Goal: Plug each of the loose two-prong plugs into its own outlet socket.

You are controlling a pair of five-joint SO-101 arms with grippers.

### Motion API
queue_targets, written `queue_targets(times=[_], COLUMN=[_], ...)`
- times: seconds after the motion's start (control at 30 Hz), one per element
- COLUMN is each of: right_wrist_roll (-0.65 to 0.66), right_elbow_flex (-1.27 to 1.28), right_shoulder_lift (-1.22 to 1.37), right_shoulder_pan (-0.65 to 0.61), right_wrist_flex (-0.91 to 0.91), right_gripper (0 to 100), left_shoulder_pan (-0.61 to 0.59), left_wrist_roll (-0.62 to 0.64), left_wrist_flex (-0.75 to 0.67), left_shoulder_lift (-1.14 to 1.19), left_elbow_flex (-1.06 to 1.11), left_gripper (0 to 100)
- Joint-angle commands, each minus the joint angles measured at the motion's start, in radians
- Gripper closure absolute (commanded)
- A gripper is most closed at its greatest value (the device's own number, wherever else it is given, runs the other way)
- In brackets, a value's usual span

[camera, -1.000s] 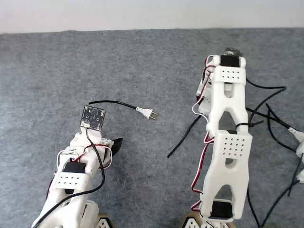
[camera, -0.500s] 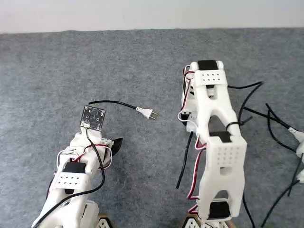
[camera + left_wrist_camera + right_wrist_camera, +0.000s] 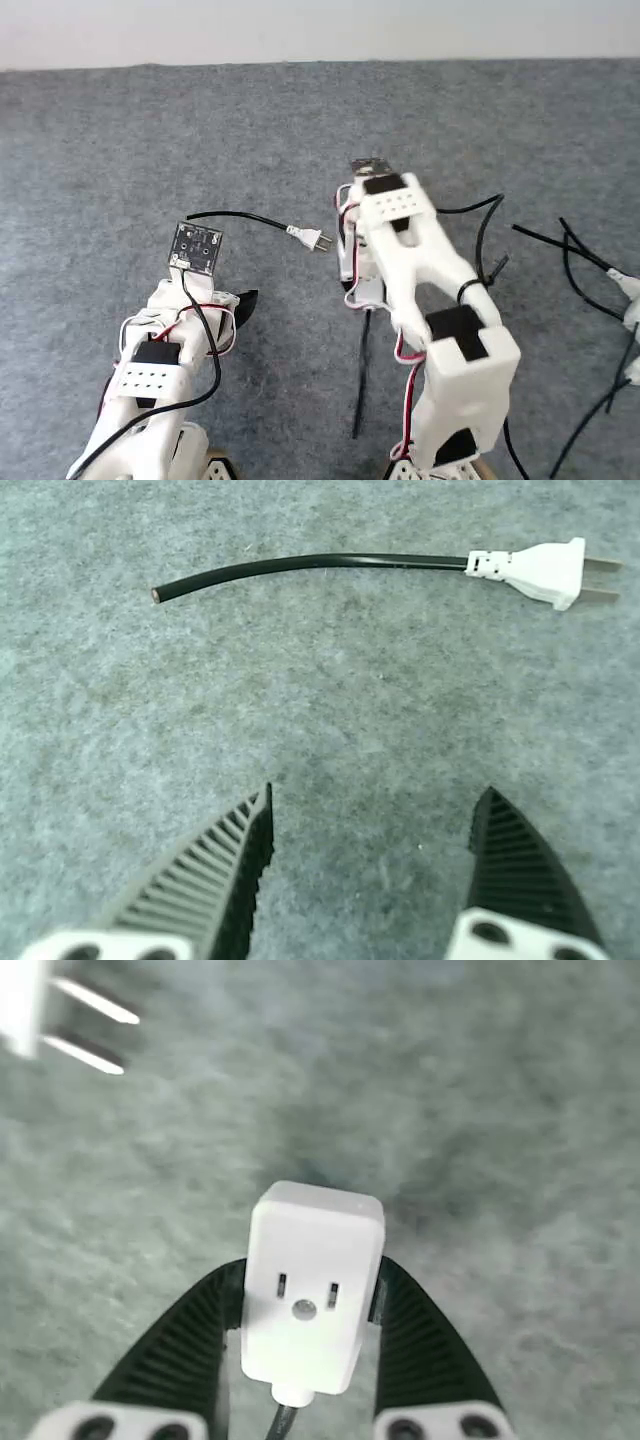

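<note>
Right wrist view: I am seeing the right gripper [image 3: 310, 1272] clamping the white outlet socket [image 3: 312, 1295] by its sides, slots facing outward.
Left wrist view: the left gripper [image 3: 378, 802] is hanging with its jaws spread wide and nothing between them.
Plug position: the two-prong plug [image 3: 540, 570] is lying flat on its short black cable [image 3: 300, 565], between the two arms and just left of the right arm [image 3: 420, 290], prongs pointing right.
Risk, sliding: nothing is gripping the plug, so I am expecting it to skid if the socket pushes against it.
Risk, alignment: prongs lying flat may be meeting the socket face off-slot, and the socket may be twisting in the jaws.
Risk, snagging: the socket's own lead is trailing under the right arm and may be dragging.
Surface: grey felt-like mat [image 3: 300, 120] is covering the table.
Room: a pale wall [image 3: 300, 30] is running along the far edge; loose black cables [image 3: 580, 260] are lying at the right.
</note>
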Motion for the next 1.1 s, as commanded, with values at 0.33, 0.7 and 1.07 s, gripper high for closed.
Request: queue_targets(times=[0.33, 0.7, 1.07], right_wrist_roll=[-0.060, -0.006, -0.018], right_elbow_flex=[0.083, 0.092, 0.279], right_shoulder_lift=[-0.085, -0.302, -0.312], right_shoulder_pan=[-0.093, 0.153, 0.249], right_wrist_flex=[-0.131, 0.056, -0.133], right_gripper=[71.3, 80.5, 99.0], left_shoulder_pan=[-0.008, 0.035, 0.230], left_wrist_roll=[0.009, -0.012, 0.215], left_wrist_flex=[-0.018, -0.006, 0.133], left_shoulder_lift=[-0.009, -0.006, 0.000], left_elbow_flex=[-0.007, -0.039, -0.170], left_gripper=[70, 71, 88])
